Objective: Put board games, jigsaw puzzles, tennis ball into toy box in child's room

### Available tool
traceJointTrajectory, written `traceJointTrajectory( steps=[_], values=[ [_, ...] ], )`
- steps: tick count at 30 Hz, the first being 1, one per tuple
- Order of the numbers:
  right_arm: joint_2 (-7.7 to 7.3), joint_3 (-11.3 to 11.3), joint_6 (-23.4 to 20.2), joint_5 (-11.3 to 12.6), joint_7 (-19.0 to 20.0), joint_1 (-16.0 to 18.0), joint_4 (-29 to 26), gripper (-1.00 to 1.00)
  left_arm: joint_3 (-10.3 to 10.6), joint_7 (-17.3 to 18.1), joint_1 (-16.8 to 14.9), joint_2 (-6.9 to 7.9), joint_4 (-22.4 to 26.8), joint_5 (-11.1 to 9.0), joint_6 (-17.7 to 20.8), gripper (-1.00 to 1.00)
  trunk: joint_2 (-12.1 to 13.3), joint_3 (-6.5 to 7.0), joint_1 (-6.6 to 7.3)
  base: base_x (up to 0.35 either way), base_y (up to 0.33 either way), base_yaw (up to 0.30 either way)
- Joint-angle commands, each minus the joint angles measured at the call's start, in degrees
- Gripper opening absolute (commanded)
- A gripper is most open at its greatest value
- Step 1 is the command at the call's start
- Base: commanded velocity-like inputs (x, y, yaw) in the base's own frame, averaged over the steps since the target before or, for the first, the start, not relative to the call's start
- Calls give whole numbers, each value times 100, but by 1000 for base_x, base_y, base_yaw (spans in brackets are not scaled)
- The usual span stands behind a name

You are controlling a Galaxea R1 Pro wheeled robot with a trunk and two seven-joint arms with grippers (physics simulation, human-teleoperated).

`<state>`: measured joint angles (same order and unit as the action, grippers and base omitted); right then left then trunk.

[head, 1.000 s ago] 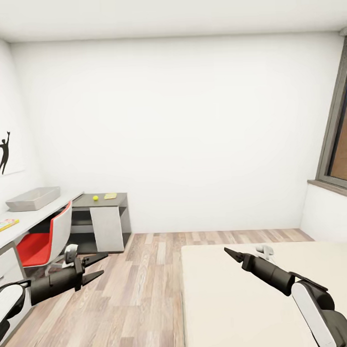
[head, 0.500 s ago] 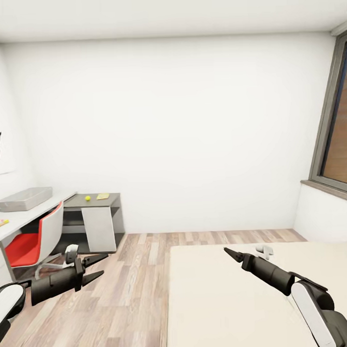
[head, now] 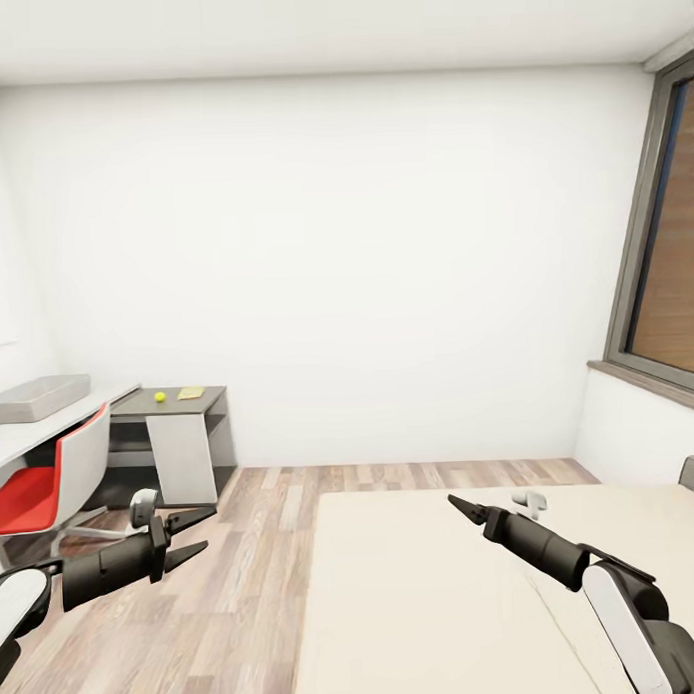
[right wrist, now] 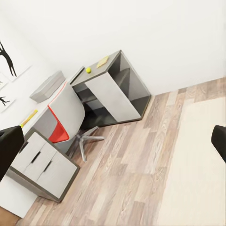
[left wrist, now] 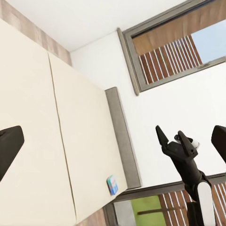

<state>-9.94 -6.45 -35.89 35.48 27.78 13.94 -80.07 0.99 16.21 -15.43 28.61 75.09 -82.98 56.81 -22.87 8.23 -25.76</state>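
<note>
View panned right | one tennis ball (head: 160, 397) | one toy box (head: 37, 398)

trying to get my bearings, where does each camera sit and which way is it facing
Head: high on the robot, facing the far wall over the bed; left gripper and right gripper show.
Left wrist: on the left arm, looking across the bed to the window; the right gripper shows.
Right wrist: on the right arm, looking at the table, chair and ball.
Head and right wrist share table, chair, ball.
</note>
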Motion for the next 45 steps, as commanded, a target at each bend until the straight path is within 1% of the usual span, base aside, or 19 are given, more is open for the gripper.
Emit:
traceJointTrajectory(
  steps=[1,12,30,36,45],
  values=[
    [1,-13,-41,29,10,1,1,100,6,47,-3,4,-3,37,6,100,-5,-3,-2,0,-300,0],
    [-4,-37,-49,37,16,-13,-41,100,6,49,-3,4,-3,37,6,100,-5,-6,-2,0,-300,0],
    [-1,-45,-59,46,15,-16,-75,100,6,49,-3,4,-3,37,6,100,-5,-63,-2,0,-296,0],
    [1,-46,-59,47,14,-17,-71,100,6,49,-3,4,-3,37,6,100,-5,-66,-2,0,-127,0],
    [1,-35,-59,47,9,-16,-70,100,6,49,-3,4,-3,37,6,100,-5,-67,-2,0,-27,0]
  ],
)
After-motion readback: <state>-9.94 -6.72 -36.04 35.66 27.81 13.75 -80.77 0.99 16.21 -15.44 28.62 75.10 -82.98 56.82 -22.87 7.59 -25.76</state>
